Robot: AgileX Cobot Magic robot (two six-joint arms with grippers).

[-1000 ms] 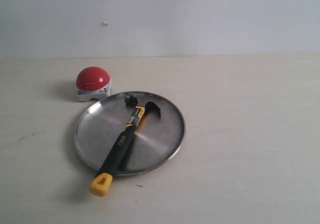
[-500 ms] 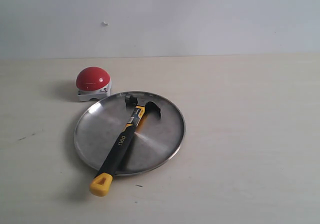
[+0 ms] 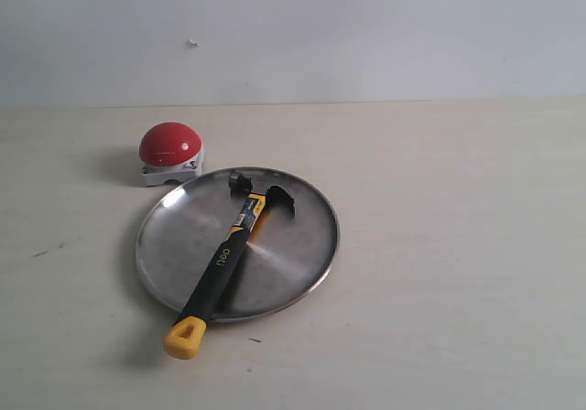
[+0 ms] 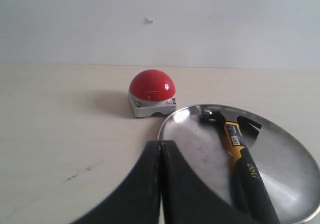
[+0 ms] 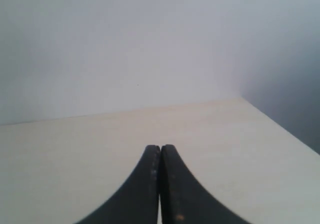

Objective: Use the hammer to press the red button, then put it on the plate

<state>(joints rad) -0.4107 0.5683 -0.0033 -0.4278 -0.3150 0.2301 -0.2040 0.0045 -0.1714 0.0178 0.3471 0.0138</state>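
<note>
The hammer [image 3: 227,253] lies across the silver plate [image 3: 302,245], its dark head near the far rim and its yellow looped end [image 3: 185,338] hanging over the near rim onto the table. The red button [image 3: 169,145] sits on its white-grey base just behind the plate's left side. Neither arm shows in the exterior view. In the left wrist view my left gripper [image 4: 161,144] is shut and empty, hovering short of the plate [image 4: 290,169], with the hammer [image 4: 240,156] and the button [image 4: 152,85] beyond it. My right gripper [image 5: 160,147] is shut and empty over bare table.
A pale wooden table [image 3: 458,245] runs to a white wall behind. In the right wrist view the table's edge [image 5: 280,126] falls away on one side. A few small dark marks [image 3: 50,248] dot the tabletop to the left of the plate.
</note>
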